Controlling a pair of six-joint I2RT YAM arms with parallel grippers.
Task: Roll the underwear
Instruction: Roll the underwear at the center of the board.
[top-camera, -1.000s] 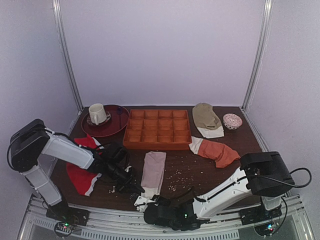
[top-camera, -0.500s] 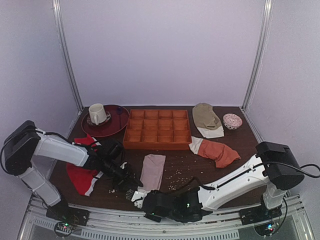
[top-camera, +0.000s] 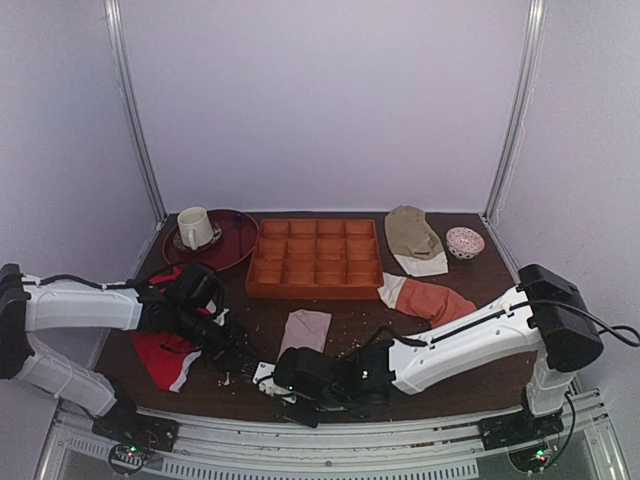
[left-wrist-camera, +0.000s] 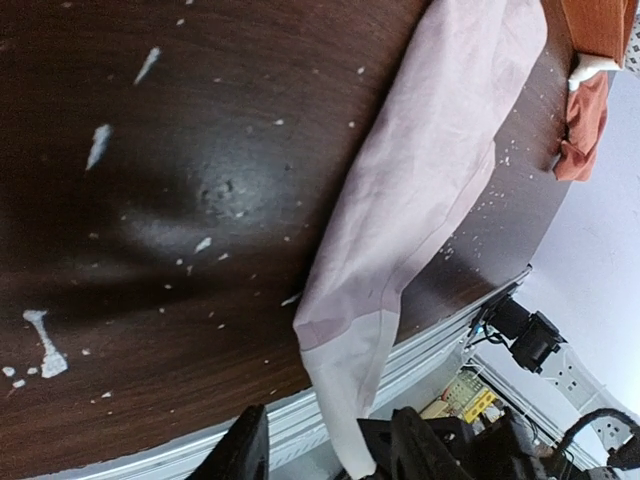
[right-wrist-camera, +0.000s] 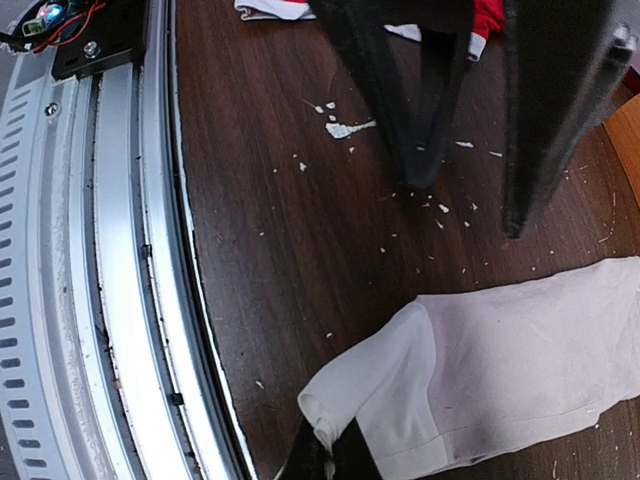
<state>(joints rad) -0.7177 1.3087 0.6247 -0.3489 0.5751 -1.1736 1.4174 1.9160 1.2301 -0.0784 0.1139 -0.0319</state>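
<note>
The underwear (top-camera: 306, 330) lies lengthwise on the dark table, pinkish-beige with a white waistband (top-camera: 266, 374) at its near end. In the right wrist view the underwear (right-wrist-camera: 540, 345) stretches right, and my right gripper (right-wrist-camera: 335, 458) is shut on a pinched corner of the white waistband (right-wrist-camera: 385, 385), beside the table's metal edge. My left gripper (top-camera: 240, 357) stands open just left of that end. Seen from the left wrist, the underwear (left-wrist-camera: 430, 170) runs down to the gap between my left gripper (left-wrist-camera: 335, 455) fingers, which do not close on it. Both left fingers (right-wrist-camera: 400, 90) show dark above the cloth.
An orange compartment tray (top-camera: 315, 258) sits behind the underwear. A dark red plate (top-camera: 232, 247) with a cup (top-camera: 195, 227) is at the back left. A red garment (top-camera: 165, 355) lies under the left arm. An orange-rust garment (top-camera: 437, 303), tan garment (top-camera: 412, 236) and small bowl (top-camera: 464, 242) lie right. White crumbs dot the table.
My left gripper has opened and drawn back to the left. My right gripper has moved left and further onto the table with the waistband, so the underwear looks shorter.
</note>
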